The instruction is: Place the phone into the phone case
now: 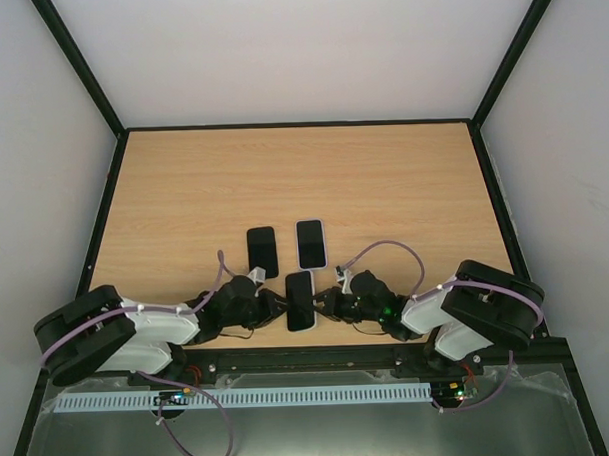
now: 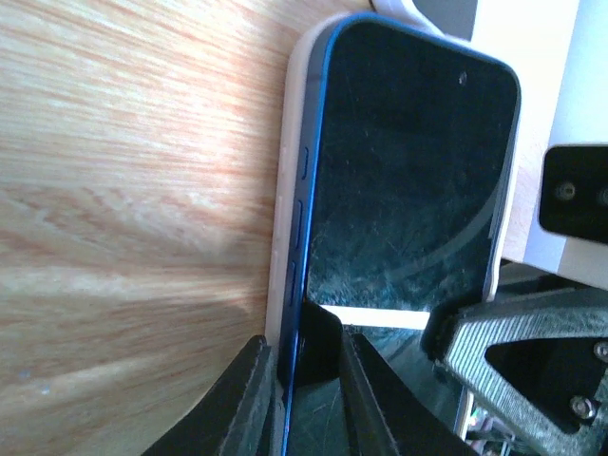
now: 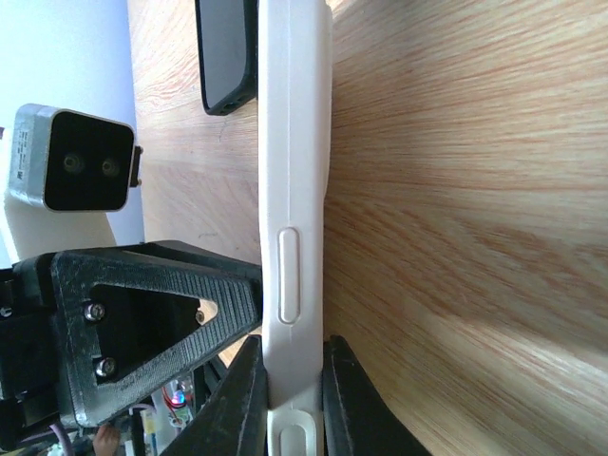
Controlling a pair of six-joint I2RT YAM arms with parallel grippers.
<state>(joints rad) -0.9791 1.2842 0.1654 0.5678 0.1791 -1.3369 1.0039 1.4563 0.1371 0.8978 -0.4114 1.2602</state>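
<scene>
A dark-screened phone with a blue edge [image 2: 408,171] lies against a white phone case [image 2: 285,190], between both grippers just above the table near its front edge [image 1: 300,300]. My left gripper [image 1: 279,307] is opening around the left long edge, one finger on the screen and one behind the case [image 2: 304,356]. My right gripper [image 1: 322,305] is shut on the case's right side wall [image 3: 294,142], close to its raised button [image 3: 293,361]. I cannot tell whether the phone is fully seated in the case.
A bare black phone [image 1: 262,251] and a white-cased phone [image 1: 311,244] lie side by side just beyond the held one. The black phone also shows in the right wrist view [image 3: 226,52]. Black frame rails border the wooden table [image 1: 383,175].
</scene>
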